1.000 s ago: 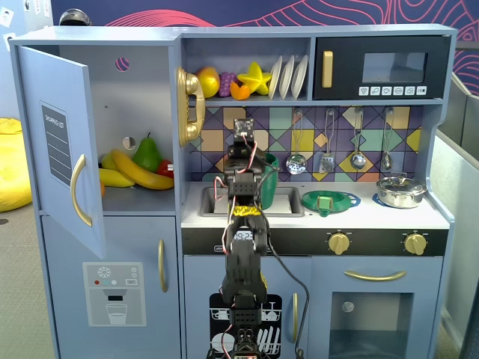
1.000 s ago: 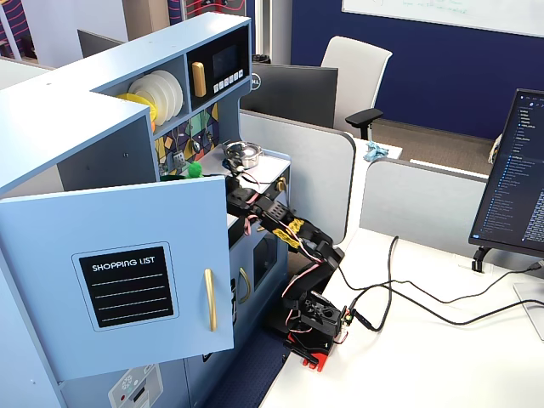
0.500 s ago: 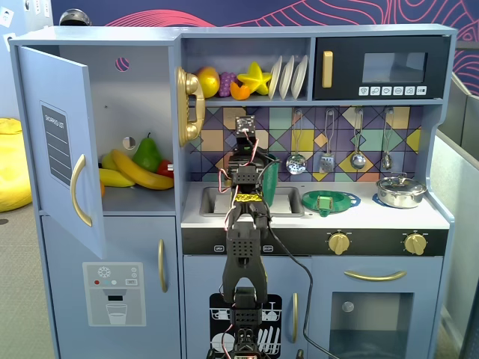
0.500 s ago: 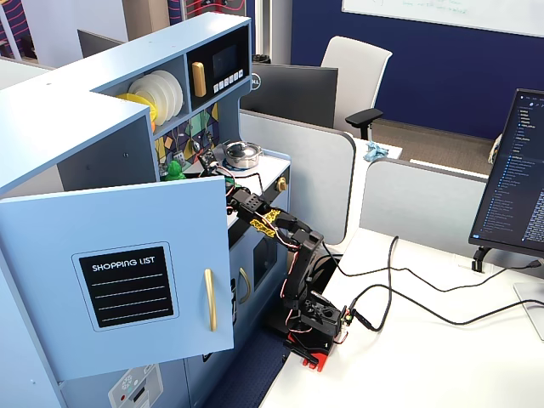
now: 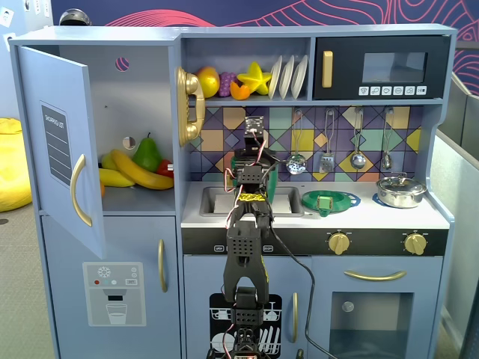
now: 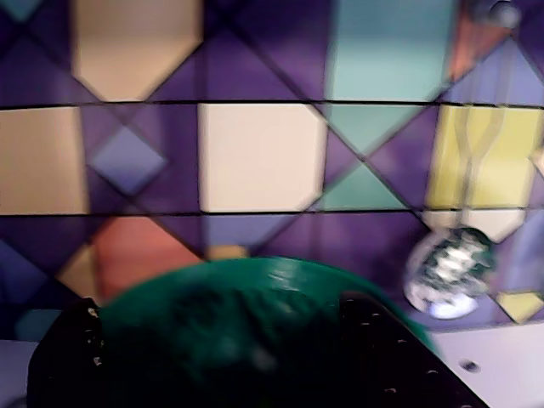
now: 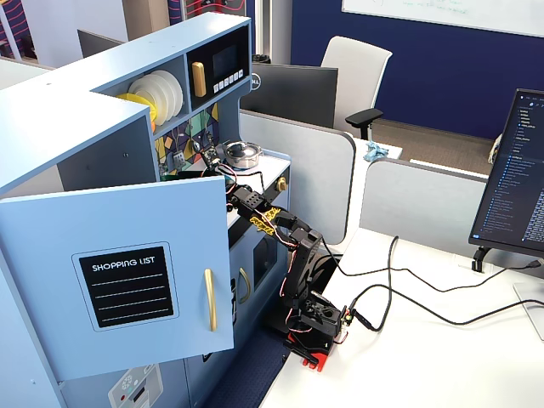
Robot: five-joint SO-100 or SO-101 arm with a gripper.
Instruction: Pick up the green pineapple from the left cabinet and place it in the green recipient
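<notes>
Hovering above the green recipient point(image 6: 255, 314), the end effector point(image 6: 246, 374) nearly touches it.

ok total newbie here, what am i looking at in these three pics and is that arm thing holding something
It is a small robot arm standing in front of a toy kitchen. One fixed view faces the kitchen head-on, another sees it from the side across an office desk, and the blurry picture comes from a camera on the arm's wrist.

The cabinet on the left has its door open; a banana and a pear lie inside. The gripper is up over the sink, right at a dark green cup.

The wrist view is too blurred to tell whether the gripper holds anything; I cannot make out a pineapple anywhere.
</notes>
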